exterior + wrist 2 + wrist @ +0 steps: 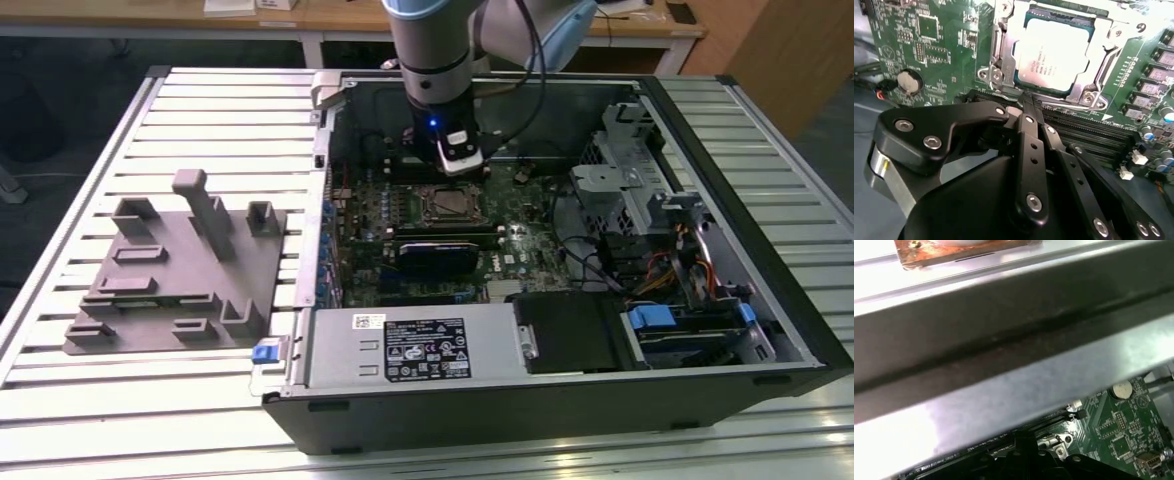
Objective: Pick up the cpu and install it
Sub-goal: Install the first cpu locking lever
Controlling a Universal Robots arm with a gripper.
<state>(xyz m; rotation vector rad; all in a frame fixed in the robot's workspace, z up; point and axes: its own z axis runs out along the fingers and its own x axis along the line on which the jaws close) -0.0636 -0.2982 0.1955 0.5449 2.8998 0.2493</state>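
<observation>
Socket: in the exterior view I see the black square socket frame (441, 203) at about the middle of the green motherboard (534, 250), inside the open dark computer case (747, 330); the arm's gripper (458, 165) hangs just at its 12 o'clock.
Fixture: the grey plastic fixture block (174, 265) sits on the slatted table (80, 420), at 9 o'clock from the case, well apart from the arm.
Chip: in the second wrist view the cpu (1054, 55), a flat square with a silvery-white top, lies seated within the metal socket frame (1004, 65), level and apart from the fingertips.
Gripper: its black fingers (1029, 130) meet in a narrow point with nothing between them, at 6 o'clock from the chip. I judge the chip already placed.
Case wall: in the first wrist view a grey metal case edge (1004, 365) crosses the picture, with motherboard beyond.
</observation>
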